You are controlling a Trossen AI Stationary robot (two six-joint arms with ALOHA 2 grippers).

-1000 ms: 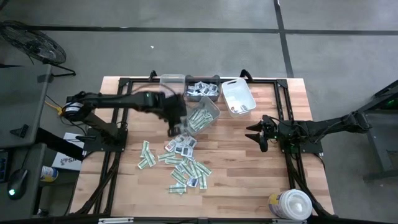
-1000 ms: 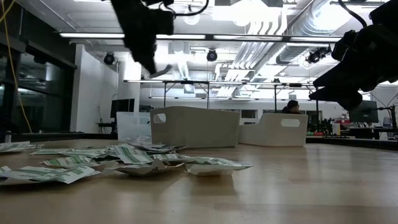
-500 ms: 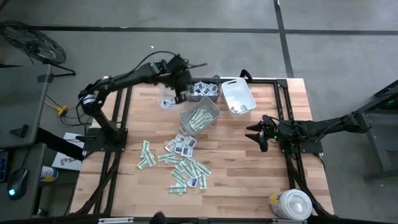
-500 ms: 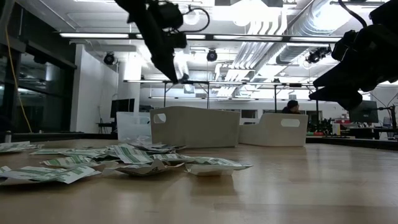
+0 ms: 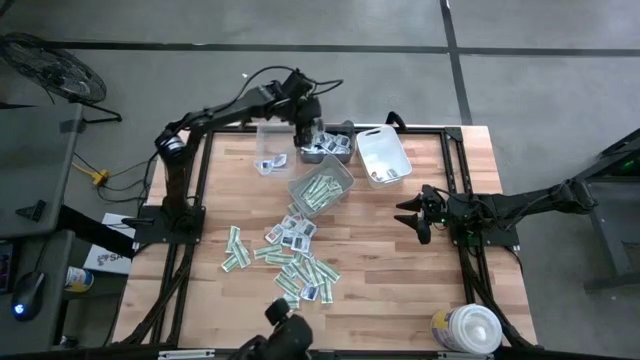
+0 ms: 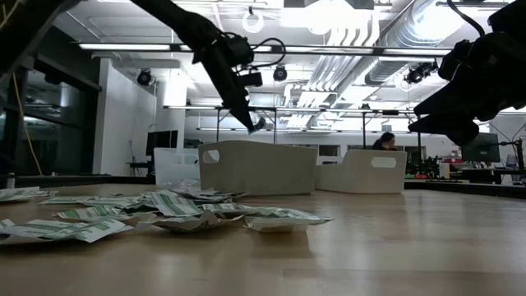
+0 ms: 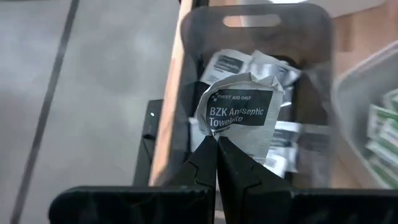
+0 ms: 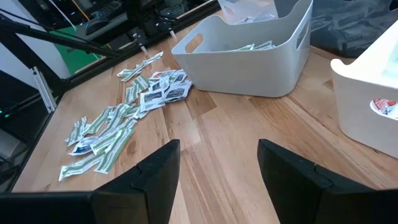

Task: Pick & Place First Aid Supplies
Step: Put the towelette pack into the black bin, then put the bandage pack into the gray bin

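The left end effector (image 7: 216, 149) is closed on a towelette packet (image 7: 239, 118) and hangs directly above the dark bin (image 5: 327, 146) at the bench's far edge — the drop is straight down.

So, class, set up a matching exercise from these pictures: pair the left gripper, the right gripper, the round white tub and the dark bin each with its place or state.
Things:
1. left gripper
2. right gripper
3. round white plastic tub
4. dark plastic bin

Places or states:
A. at the table's near right corner
B. open, holding nothing, over bare wood
C. holds squarish white packets, at the table's far edge
D. shut on a crumpled white antiseptic towelette packet

Pairs: 1-D, 2-B, 3-A, 4-C
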